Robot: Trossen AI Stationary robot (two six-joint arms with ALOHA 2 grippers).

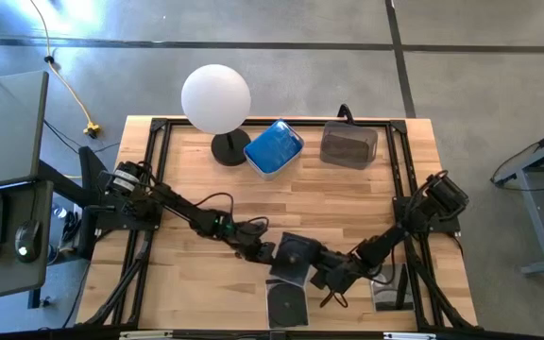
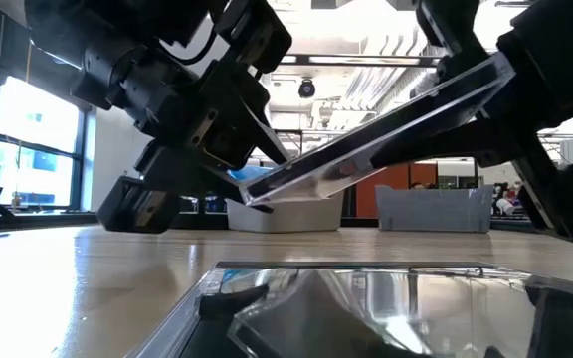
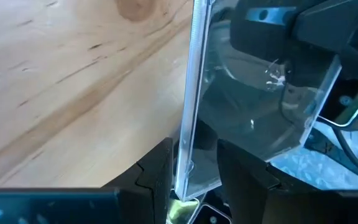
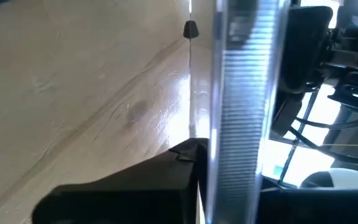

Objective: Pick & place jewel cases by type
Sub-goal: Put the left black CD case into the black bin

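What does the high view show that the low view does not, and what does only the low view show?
Only the high view shows the white globe lamp. Only the low view shows the held clear case tilted above the table. Both show the right end effector gripping it and the left end effector open around its other end.

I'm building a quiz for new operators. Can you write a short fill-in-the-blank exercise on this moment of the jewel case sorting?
1. The clear jewel case is held by the ____ hand only.
2. In the low view that case is ____, not level.
3. The tub beside the white lamp holds ____ cases.
4. The left hand is open around the case's ____.

Missing words: right; tilted; blue; edge
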